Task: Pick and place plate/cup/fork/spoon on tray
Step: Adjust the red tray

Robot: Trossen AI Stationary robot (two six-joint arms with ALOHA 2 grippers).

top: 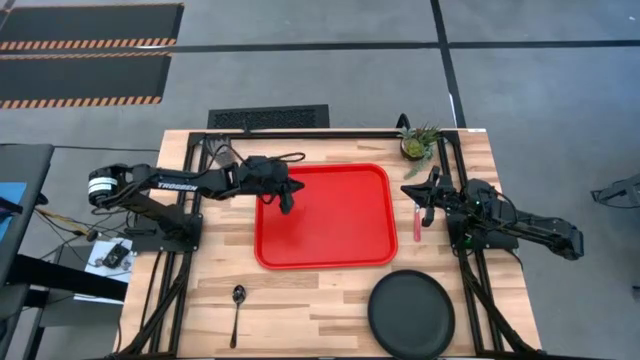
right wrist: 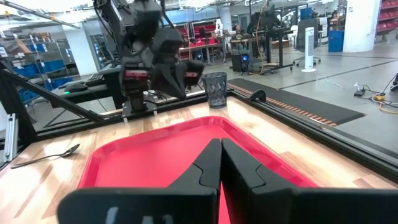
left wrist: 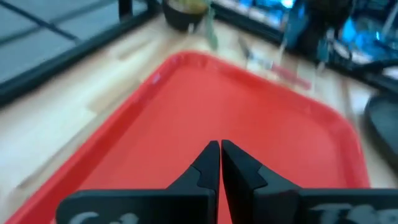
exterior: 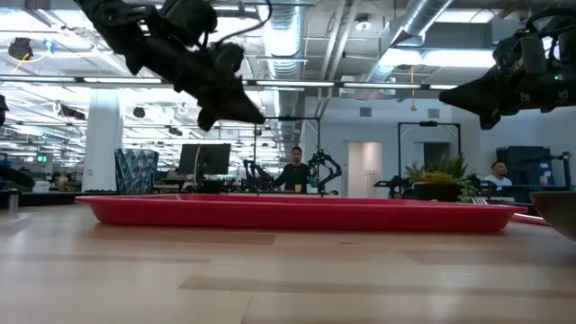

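Nothing lay on the large bright red rectangular plastic tray (top: 340, 235) yet, so I judged the whole job was ahead of me. My left hand (top: 287, 203) hung above the tray's back-left corner with its fingers pressed together and nothing between them. My right hand (top: 428, 200) hovered off the tray's right rim, also closed and empty, just beside the slim pink plastic fork (top: 417, 222) lying on the wooden tabletop (top: 300, 310) along that rim.

The small translucent dark tumbler (right wrist: 216, 89) showed clearly in the right wrist view, standing just past the tray's far edge near the left hand. From above I could also see it, just behind the left arm and partly crossed by its cable.

The round matte black plate (top: 411, 313) sat near the front right of the tabletop, and the small dark metal spoon (top: 237, 308) near the front left, both apart from the tray.

I took the fork as the step in hand. To do it well I needed to:

- open the right fingers before descending;
- turn the wrist so they straddled the fork's thin handle crosswise;
- come down plumb until the tips almost met the wood;
- stay clear of the tray rim and the small potted green plant (top: 418, 142) behind.

A grip near the middle should have kept the fork from tipping.
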